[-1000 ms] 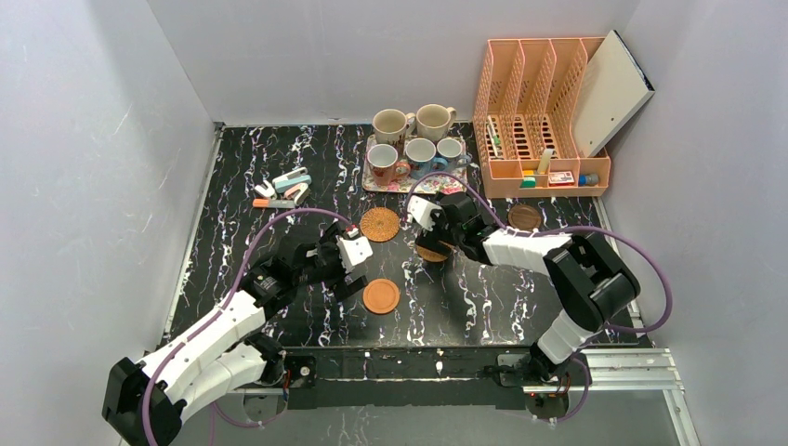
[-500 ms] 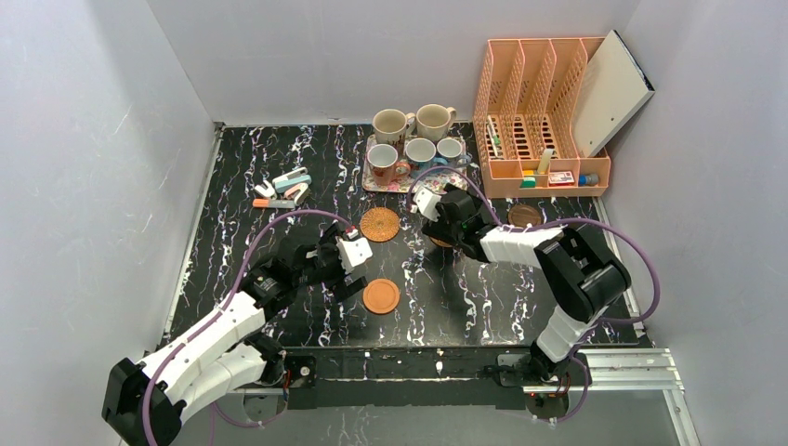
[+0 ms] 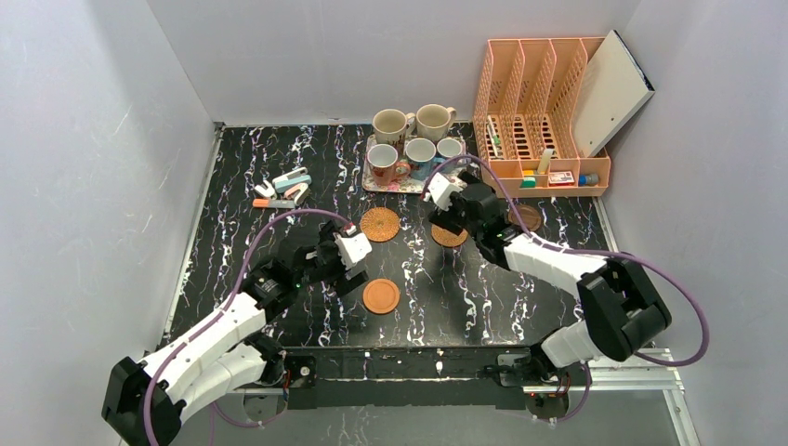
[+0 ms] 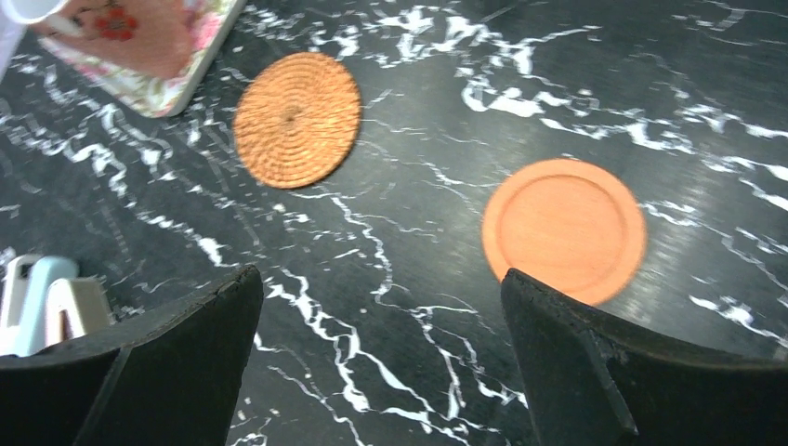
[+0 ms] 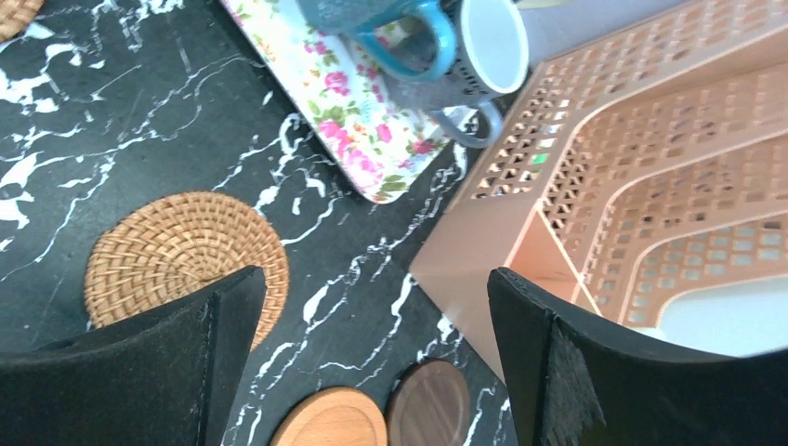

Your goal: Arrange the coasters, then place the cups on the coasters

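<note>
left gripper [image 4: 379, 290] jaws apart, empty | right gripper [image 5: 376, 288] jaws apart, empty | woven coaster [image 5: 177, 255] partly hidden by that gripper | dark coaster [image 5: 429, 407], blue cup [image 5: 348, 11] cut off by frame edge

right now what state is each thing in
left hand: open, empty
right hand: open, empty
woven coasters: flat on table, bare
smooth orange coasters: flat, bare
dark coaster: flat, bare
cups: upright, none on a coaster
floral tray: flat, cups on it
</note>
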